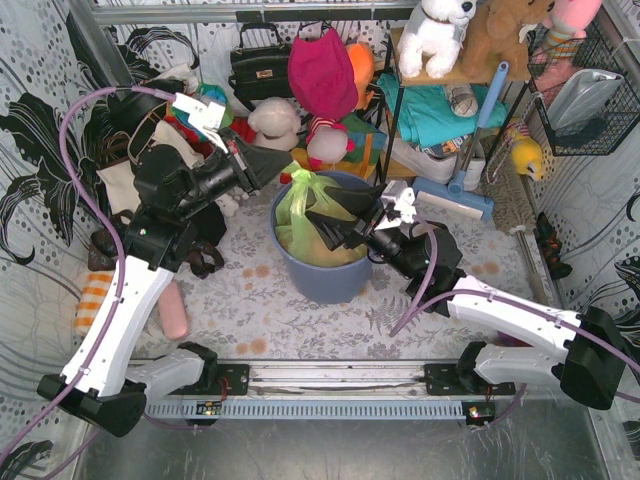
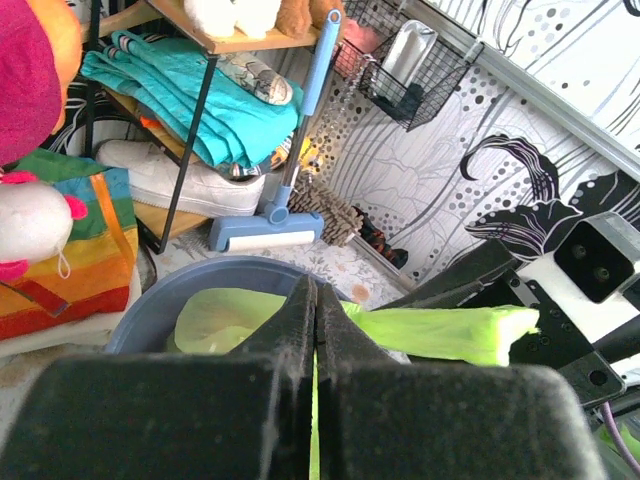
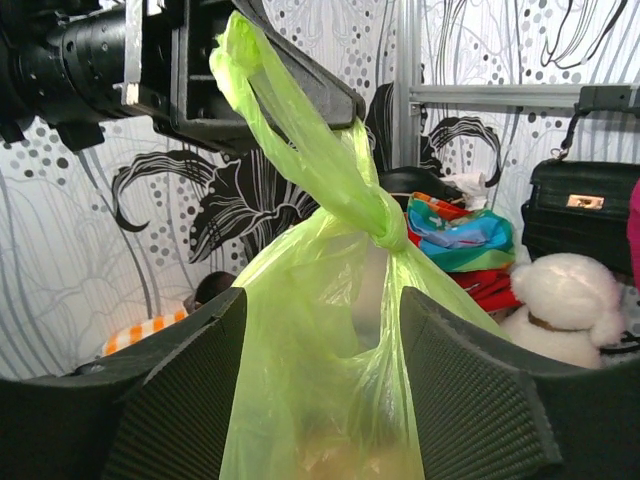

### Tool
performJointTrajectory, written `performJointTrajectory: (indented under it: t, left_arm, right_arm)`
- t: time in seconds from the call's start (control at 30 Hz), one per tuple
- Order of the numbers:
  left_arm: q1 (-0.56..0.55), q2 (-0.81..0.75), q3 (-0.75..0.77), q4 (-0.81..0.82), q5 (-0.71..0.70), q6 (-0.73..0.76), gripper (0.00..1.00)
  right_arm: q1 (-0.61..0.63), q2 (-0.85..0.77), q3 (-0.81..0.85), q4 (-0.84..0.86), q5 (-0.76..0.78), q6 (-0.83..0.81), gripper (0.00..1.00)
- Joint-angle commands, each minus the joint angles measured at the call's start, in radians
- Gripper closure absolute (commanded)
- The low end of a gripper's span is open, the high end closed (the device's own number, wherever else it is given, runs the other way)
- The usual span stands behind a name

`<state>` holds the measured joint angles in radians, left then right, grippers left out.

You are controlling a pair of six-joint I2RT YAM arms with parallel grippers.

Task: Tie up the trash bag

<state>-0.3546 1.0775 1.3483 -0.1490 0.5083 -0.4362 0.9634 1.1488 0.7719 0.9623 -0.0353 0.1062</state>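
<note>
Left gripper (image 1: 286,170), seen from the top camera, reaches in from the left on a high-bent arm. Its black jaws are pressed together on the twisted top of the thin, translucent light-green plastic trash bag (image 1: 300,210). That bag sits just below and right of it, inside the round blue-grey plastic bin (image 1: 325,275). The right gripper (image 1: 322,213) comes in low from the opposite side, jaws spread apart over the bin's mouth, beside the bag's bulge. Behind both lie a cream plush toy (image 1: 275,122) and a glossy black handbag (image 1: 258,68).

From the left wrist, the left gripper (image 2: 316,320) shows matte wedge-shaped fingers meeting on a sliver of green film. A flattened strip of the bag (image 2: 440,332) runs off to its right. Beyond the bin's rim (image 2: 140,315) stand a blue-handled floor sweeper (image 2: 265,232) and folded teal cloth (image 2: 190,100) under a shelf (image 2: 255,42).

From the right wrist, the right gripper (image 3: 320,350) holds its ribbed pads (image 3: 180,400) wide on either side of the wrinkled bag (image 3: 300,380). The bag's neck gathers into a knot and rises to the left gripper (image 3: 270,90), clamped above.
</note>
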Motion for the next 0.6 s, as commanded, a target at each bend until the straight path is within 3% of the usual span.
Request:
performJointTrajectory:
  t: [0.0, 0.43, 0.5, 0.57]
  left_arm:
    - [-0.007, 0.017, 0.06, 0.077, 0.058, -0.014, 1.0]
    - [-0.007, 0.028, 0.1, 0.121, 0.127, -0.055, 1.0]
    - [-0.007, 0.029, 0.106, 0.125, 0.142, -0.06, 1.0]
    - [-0.007, 0.03, 0.112, 0.126, 0.159, -0.063, 1.0]
  right_arm:
    - [-0.005, -0.009, 0.066, -0.011, -0.019, -0.067, 0.36]
    - [-0.005, 0.102, 0.2, -0.005, 0.049, -0.123, 0.31]
    - [-0.003, 0.115, 0.202, 0.013, 0.062, -0.129, 0.35]
    - [-0.004, 0.128, 0.21, 0.025, 0.073, -0.134, 0.47]
